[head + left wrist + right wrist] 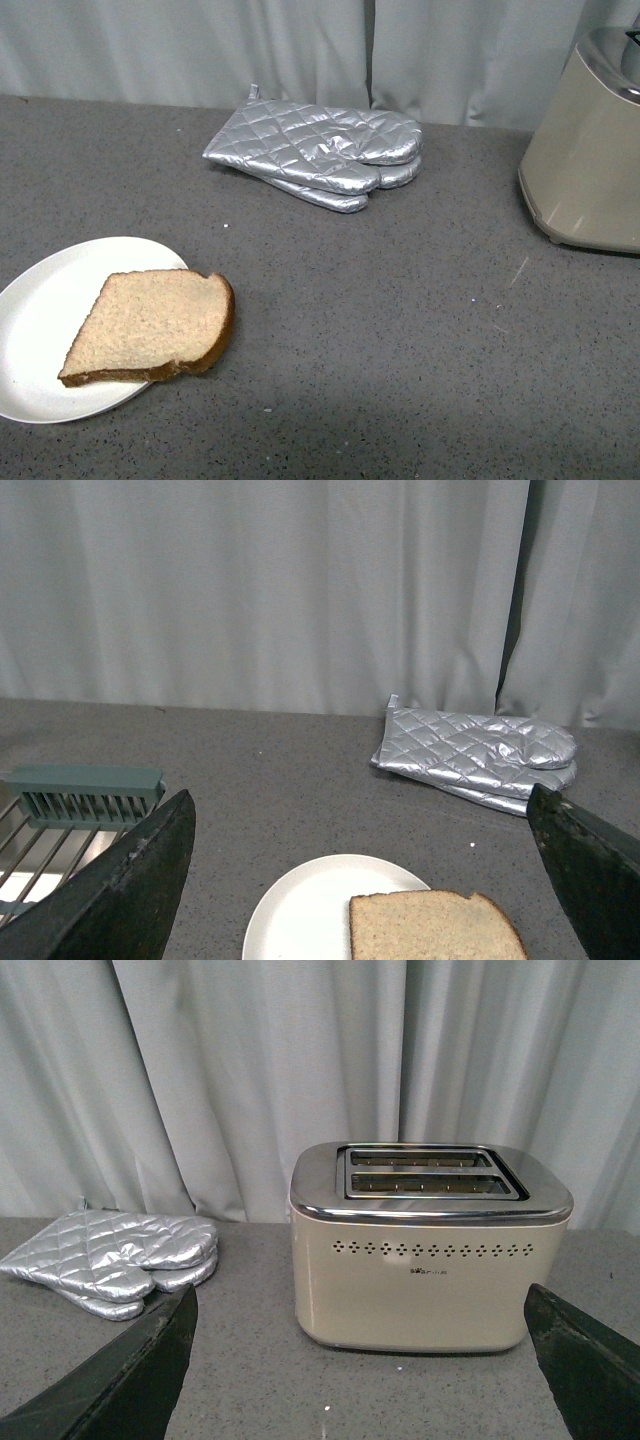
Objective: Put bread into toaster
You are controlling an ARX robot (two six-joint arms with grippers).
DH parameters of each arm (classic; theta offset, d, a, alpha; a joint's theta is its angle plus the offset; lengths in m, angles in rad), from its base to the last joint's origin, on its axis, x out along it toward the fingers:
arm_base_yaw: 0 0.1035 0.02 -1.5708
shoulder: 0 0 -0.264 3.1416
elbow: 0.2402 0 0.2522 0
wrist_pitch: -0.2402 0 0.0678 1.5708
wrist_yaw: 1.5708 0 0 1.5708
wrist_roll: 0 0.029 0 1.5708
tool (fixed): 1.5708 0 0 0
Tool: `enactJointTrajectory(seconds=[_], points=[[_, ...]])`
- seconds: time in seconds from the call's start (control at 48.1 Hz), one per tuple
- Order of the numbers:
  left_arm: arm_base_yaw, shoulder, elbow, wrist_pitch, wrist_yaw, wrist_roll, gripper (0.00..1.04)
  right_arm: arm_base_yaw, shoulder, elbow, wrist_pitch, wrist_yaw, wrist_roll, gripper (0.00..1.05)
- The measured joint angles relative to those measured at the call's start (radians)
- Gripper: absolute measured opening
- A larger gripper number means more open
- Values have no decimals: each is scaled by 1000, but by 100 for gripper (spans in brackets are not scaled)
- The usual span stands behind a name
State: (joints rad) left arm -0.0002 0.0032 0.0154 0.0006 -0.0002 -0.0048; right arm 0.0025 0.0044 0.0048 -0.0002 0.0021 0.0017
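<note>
The bread [152, 325], a tan slice with a dark crust, lies on a round white plate [45, 310] at the front left, its rounded end hanging over the plate's right rim. It also shows in the left wrist view [432, 926]. The beige toaster [590, 150] with a silver top stands at the far right; in the right wrist view [430, 1250] its two empty slots face up. My left gripper [365, 880] is open, back from the plate. My right gripper [365, 1360] is open, facing the toaster's long side. Neither arm shows in the front view.
A pair of quilted silver oven mitts [320, 155] lies at the back middle of the grey counter, in front of a grey curtain. A green-edged wire rack [70, 810] sits to the left of the plate in the left wrist view.
</note>
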Motion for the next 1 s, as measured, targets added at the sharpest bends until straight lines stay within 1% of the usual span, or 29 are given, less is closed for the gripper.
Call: enactJointTrajectory(seconds=[0.998], points=[[0, 0, 0, 0, 0, 0, 98, 0, 0, 0, 0, 0, 0, 95]])
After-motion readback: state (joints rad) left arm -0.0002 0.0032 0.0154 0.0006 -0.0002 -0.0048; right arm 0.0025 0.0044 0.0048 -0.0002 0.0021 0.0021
